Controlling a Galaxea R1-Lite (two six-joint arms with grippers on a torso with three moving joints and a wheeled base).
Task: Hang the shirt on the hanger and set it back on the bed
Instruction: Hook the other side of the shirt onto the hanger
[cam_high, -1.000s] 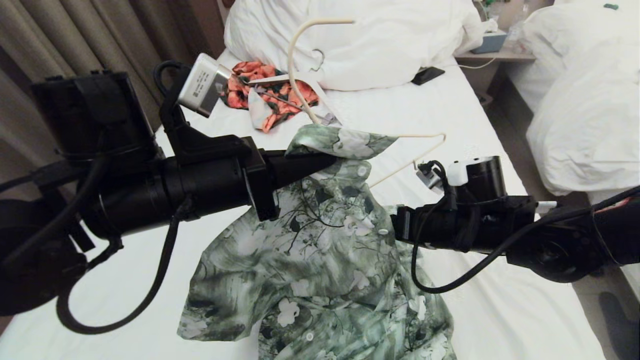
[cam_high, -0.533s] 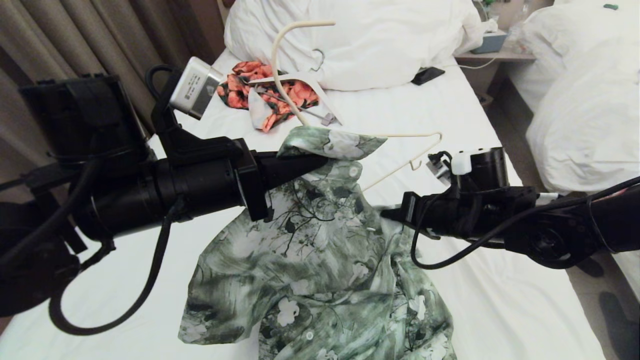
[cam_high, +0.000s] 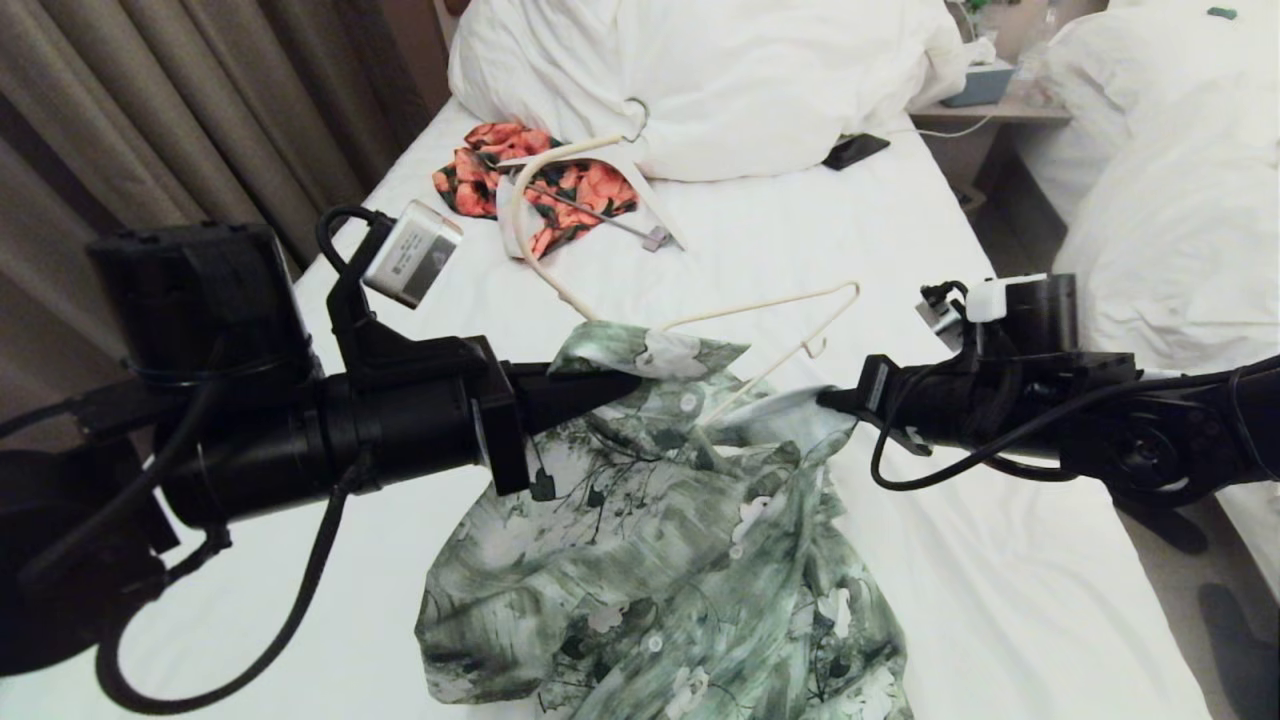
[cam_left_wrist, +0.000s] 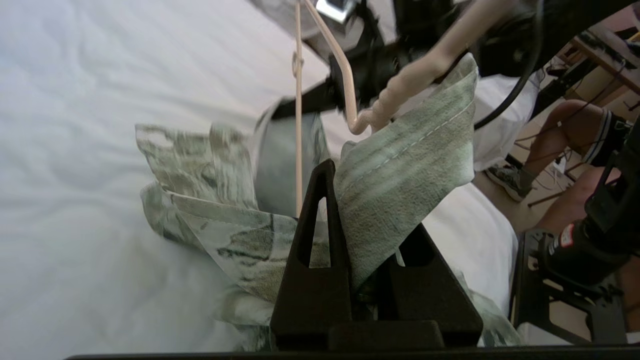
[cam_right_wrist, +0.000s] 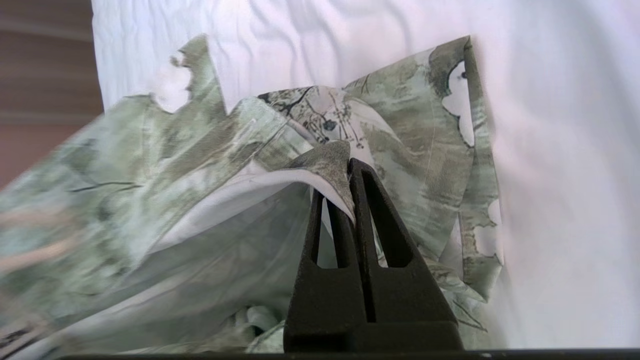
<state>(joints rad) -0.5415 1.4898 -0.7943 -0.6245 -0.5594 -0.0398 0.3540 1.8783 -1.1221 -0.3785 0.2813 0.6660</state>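
While both claws pinch fabric, the scene reads as follows:

Change vs earlier: hanger (cam_high: 700, 330) has tipped down; its hook, which arched high in front of the pillows (cam_high: 720, 80), now curls low over the bed just past the left claw. Left arm sits lower, right arm drawn back toward its own side, shirt (cam_high: 660, 540) spread wider btwn them.

Left claw (cam_high: 625, 382): pressed together on the shirt collar, w/ the hanger's twisted neck just beyond the tips; the hanger wire runs close past one finger in the left wrist view.

Right claw (cam_high: 828, 400): pinching the shirt's front edge near the opposite shoulder; in the right wrist view the fabric edge is caught btwn the fingers (cam_right_wrist: 372, 200).

Shirt: held up at the collar btwn the two claws, lower part draped and crumpled on the sheet beneath them, white buttons facing up.

Hanger: one arm runs from the left claw out toward the right claw, notched tip bare, not inside a sleeve; the other side is hidden under cloth.

Bed (cam_high: 1000, 600): white sheet, under both claws.

Beyond the left claw: orange-and-black garment (cam_high: 540, 190) w/ a white clip hanger (cam_high: 640, 215) on it, near the pillows.

Beyond the right claw: dark phone-like item (cam_high: 855, 150), nightstand (cam_high: 990, 108), second bed (cam_high: 1170, 220) w/ bulky duvet.

Room: curtains (cam_high: 170, 120) out past the left arm.
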